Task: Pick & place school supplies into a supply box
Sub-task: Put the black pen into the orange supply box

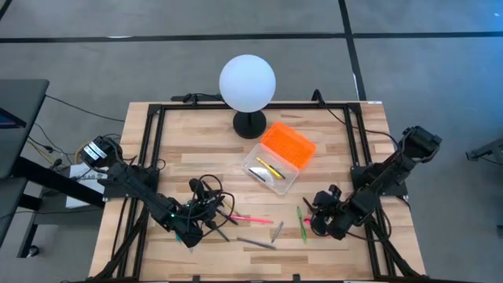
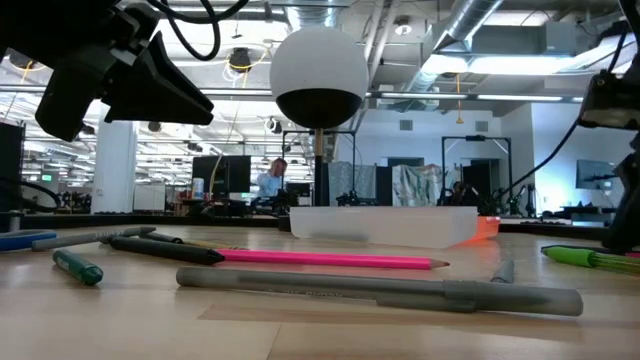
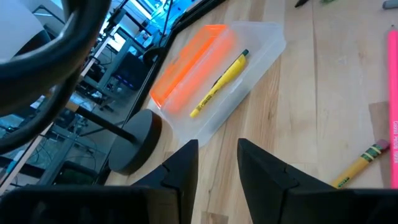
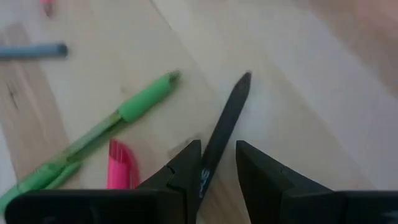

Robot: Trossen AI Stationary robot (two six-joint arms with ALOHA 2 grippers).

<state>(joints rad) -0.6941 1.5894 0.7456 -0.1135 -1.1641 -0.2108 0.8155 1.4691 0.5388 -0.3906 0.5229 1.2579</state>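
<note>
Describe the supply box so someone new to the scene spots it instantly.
Start at the white globe lamp at the table's far edge. Just beside its black base, toward the right arm, lies the supply box, set at an angle. It is the only container: clear tray, orange lid open, a yellow pen inside.

You're working in a robotics lab set in an open-plan industrial hall. Beyond the wooden table [image 1: 196, 149] the low view shows exposed ducts [image 2: 500, 20] and ceiling pipes, strip lights, rows of monitors [image 2: 225, 172] and a person [image 2: 270, 180] seated at a desk. From above, the table stands on grey concrete floor [image 1: 94, 55], cables trailing off past the left arm.
</note>
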